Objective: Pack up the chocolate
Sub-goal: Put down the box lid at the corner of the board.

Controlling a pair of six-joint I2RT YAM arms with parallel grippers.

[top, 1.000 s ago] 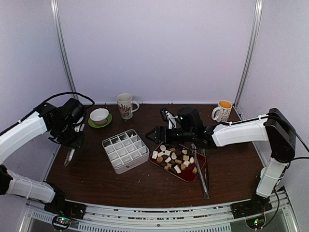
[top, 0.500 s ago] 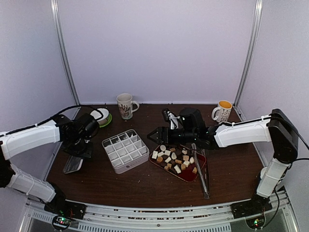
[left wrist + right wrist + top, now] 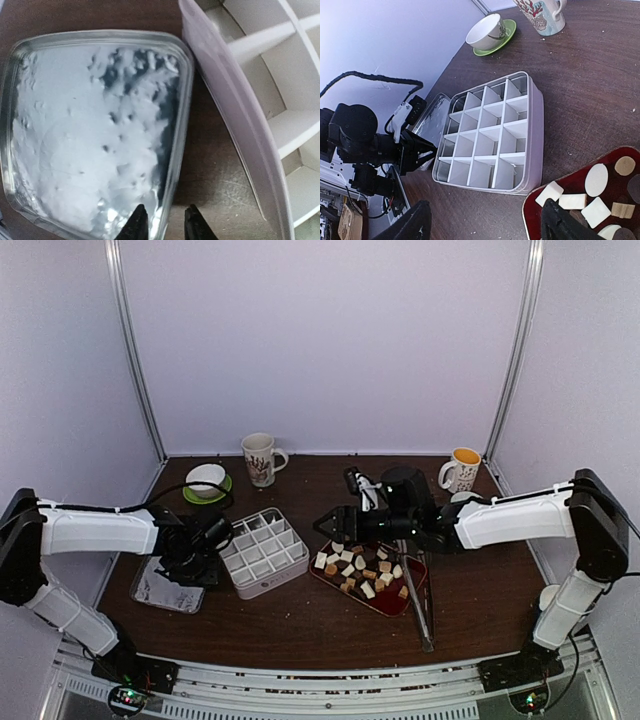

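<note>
Box (image 3: 260, 552): white and gridded, every cell bare. The top is open, I judge so that pieces can drop straight in.
Lid (image 3: 168, 585): clear, lying flat on the table (image 3: 300, 625) just left of the box. It is probably set aside to keep the cells reachable.
Left gripper (image 3: 164, 227): low at the box's left side, jaws a little apart astride the lid's box-side rim. Bare table shows between the rim and one finger, so it reads as released, not pinching.
Chocolate (image 3: 365, 575): white, tan and dark pieces heaped on a red tray (image 3: 395, 608) just right of the box. None are in the box.
Right gripper (image 3: 485, 225): jaws spread wide with nothing between them. It hovers right of the box over the tray's box-side end, poised, by my reading, to come down on a piece.
Chocolate to right gripper: the nearest pieces lie just below and beside the fingers — no contact shows.
Chocolate to left gripper: well apart, with the box between them.
Tongs (image 3: 422, 610): metal, lying along the tray's side away from the box, untouched.
Stage: box uncovered and packing not yet begun — a judgement.
</note>
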